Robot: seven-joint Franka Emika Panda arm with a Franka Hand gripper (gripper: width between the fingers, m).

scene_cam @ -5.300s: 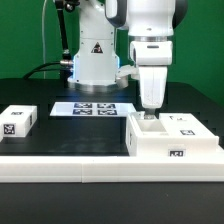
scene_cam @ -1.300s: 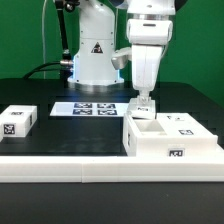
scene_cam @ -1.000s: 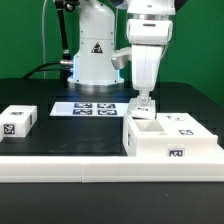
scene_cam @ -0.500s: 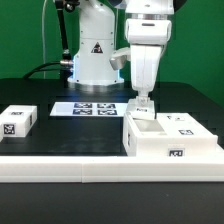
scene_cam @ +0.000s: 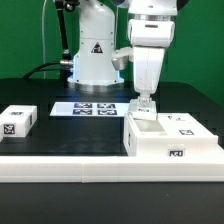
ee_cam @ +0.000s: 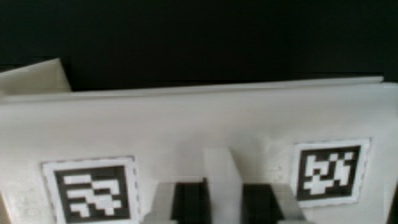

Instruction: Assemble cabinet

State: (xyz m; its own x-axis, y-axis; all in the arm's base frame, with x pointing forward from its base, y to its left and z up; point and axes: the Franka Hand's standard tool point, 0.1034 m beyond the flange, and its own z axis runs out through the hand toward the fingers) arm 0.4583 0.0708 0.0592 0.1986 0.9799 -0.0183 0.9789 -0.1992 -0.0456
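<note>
The cabinet (scene_cam: 172, 142), a large white box with open compartments and tags on its top and front, lies at the exterior view's right on the black table. My gripper (scene_cam: 145, 103) hangs just above the cabinet's back left compartment. Its jaws stand close together and hold a small white tagged piece. In the wrist view the held piece's white surface (ee_cam: 214, 120) fills the lower part of the frame with two tags on it. My gripper (ee_cam: 224, 195) shows there as two dark fingers (ee_cam: 189, 205) with a narrow white strip between them.
A small white tagged block (scene_cam: 18, 121) lies at the exterior view's left. The marker board (scene_cam: 92, 108) lies flat behind the middle. The robot base (scene_cam: 95, 55) stands at the back. A white ledge (scene_cam: 70, 170) runs along the front.
Since 5.3 s ago my gripper has risen out of the cabinet's compartment to just above it. Over the last second it has barely moved.
</note>
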